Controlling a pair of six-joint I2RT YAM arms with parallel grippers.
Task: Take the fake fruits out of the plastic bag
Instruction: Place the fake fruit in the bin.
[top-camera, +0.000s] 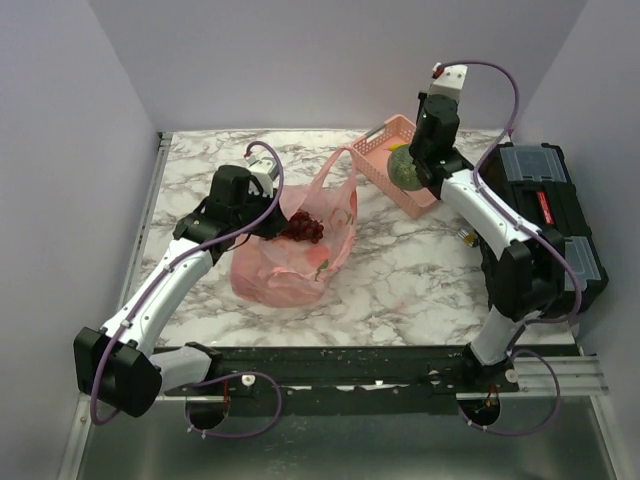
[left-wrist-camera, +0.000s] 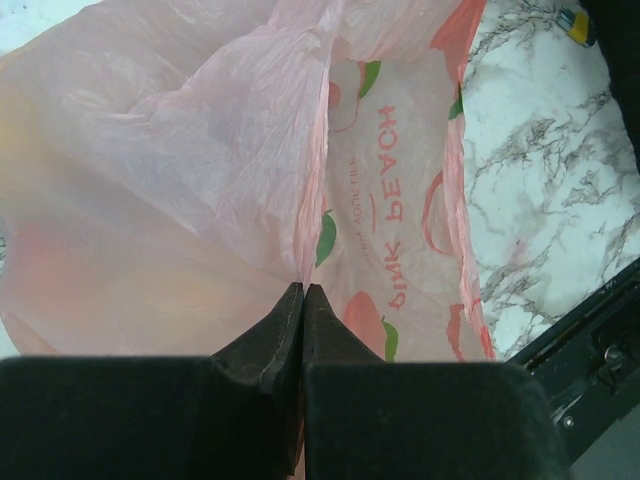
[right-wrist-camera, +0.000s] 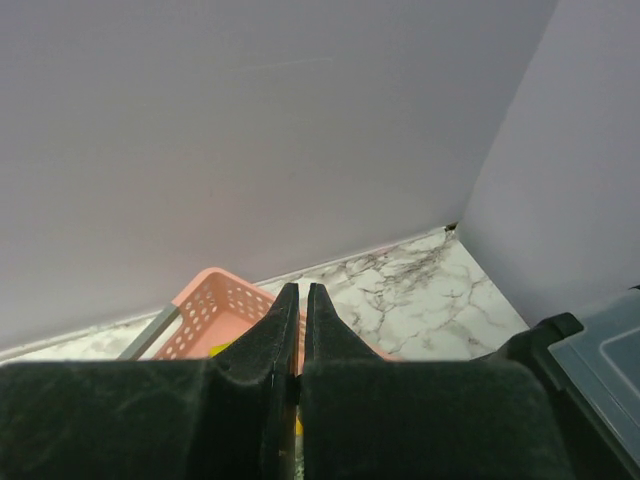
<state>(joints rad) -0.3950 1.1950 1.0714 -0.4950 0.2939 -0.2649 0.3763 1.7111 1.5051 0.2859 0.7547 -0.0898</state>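
Marbled table (top-camera: 400, 270), plastic bag (top-camera: 290, 270), lilac walls (top-camera: 330, 60)

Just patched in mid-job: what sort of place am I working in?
Likely a lab test cell, not a home: plain lilac walls box in a marble-patterned table, with a black toolbox at its right edge.

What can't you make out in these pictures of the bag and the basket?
- Top view: the plastic bag shows the grape bunch at its mouth; other fruits are only blurs behind the film.
- Left wrist view: the left gripper meets a bag fold; its fingers hide the contact.
- Right wrist view: the right gripper covers most of the basket.
- Top view: the right arm covers part of the melon.
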